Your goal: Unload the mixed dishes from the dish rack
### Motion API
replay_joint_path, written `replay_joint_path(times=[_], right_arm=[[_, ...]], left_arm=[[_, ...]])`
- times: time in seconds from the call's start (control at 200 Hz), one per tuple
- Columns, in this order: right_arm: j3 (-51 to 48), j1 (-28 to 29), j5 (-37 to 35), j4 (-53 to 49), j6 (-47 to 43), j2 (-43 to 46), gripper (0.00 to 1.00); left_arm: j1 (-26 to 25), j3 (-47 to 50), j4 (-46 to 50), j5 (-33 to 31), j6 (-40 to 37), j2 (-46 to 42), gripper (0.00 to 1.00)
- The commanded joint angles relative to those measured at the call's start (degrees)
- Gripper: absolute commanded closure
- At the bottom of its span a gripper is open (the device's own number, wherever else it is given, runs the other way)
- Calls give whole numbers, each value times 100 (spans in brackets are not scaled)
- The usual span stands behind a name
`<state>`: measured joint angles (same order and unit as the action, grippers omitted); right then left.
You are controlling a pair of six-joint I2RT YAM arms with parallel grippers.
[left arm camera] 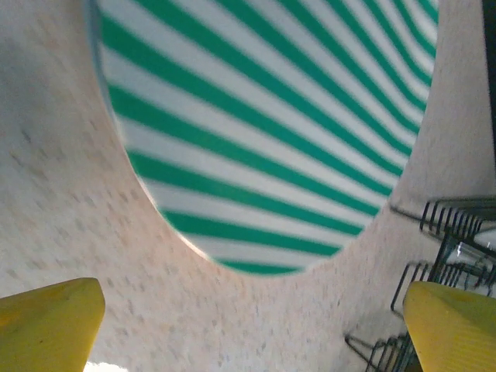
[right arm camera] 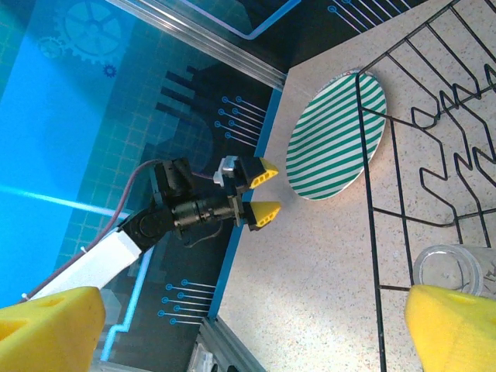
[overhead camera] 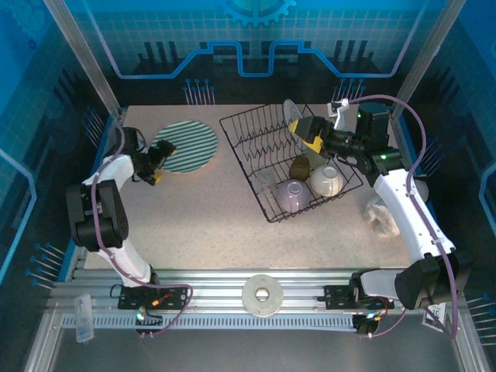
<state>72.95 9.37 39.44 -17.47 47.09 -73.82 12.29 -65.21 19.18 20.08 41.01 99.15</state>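
Observation:
The green-and-white striped plate (overhead camera: 186, 145) lies flat on the table, left of the black wire dish rack (overhead camera: 242, 138). My left gripper (overhead camera: 160, 161) stands open just off the plate's near-left rim, holding nothing. In the left wrist view the plate (left arm camera: 263, 124) lies beyond the yellow fingertips (left arm camera: 48, 325). My right gripper (overhead camera: 305, 133) hangs open above the rack's back part, next to an upright plate (overhead camera: 290, 111). In the rack stand a brown cup (overhead camera: 300, 167), a cream bowl (overhead camera: 327, 180), a lavender cup (overhead camera: 291, 196) and a pale tumbler (overhead camera: 266, 179). The right wrist view shows the tumbler (right arm camera: 453, 270) and the striped plate (right arm camera: 338, 136).
A white cloth lump (overhead camera: 382, 216) lies right of the rack, beside the right arm. A white ring-shaped disc (overhead camera: 262, 294) rests on the metal rail at the front. Blue walls enclose the table on the left, back and right.

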Motion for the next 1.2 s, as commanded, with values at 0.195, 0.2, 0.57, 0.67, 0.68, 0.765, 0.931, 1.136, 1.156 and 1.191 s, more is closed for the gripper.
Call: replay_joint_path(times=[0.195, 0.2, 0.57, 0.67, 0.68, 0.765, 0.931, 1.136, 1.156, 1.191], right_arm=[[-35, 74, 124, 192, 28, 24, 0], [-35, 74, 124, 192, 28, 24, 0], [-26, 74, 173, 121, -49, 44, 0], [-35, 67, 176, 96, -68, 70, 0], [-39, 70, 184, 91, -73, 76, 0], [-61, 65, 180, 63, -85, 87, 0], [-53, 56, 192, 3, -119, 132, 0], [-44, 31, 205, -37, -136, 140, 0], [-44, 35, 210, -36, -141, 140, 0], [-36, 30, 214, -48, -147, 145, 0]], left_arm=[[-938, 407, -207, -192, 1300, -93, 1], [-948, 401, -210, -195, 1306, -78, 1], [-1120, 39, -867, -354, 1981, 630, 1], [-1111, -84, -1012, -390, 2057, 772, 1], [-1114, -103, -1015, -401, 2050, 801, 1], [-1107, -331, -873, -421, 2021, 981, 1], [-1021, -495, -869, -518, 2106, 1102, 1], [-855, -728, -782, -608, 2065, 1207, 1], [-827, -731, -804, -606, 2078, 1210, 1], [-801, -759, -811, -593, 2098, 1212, 1]])
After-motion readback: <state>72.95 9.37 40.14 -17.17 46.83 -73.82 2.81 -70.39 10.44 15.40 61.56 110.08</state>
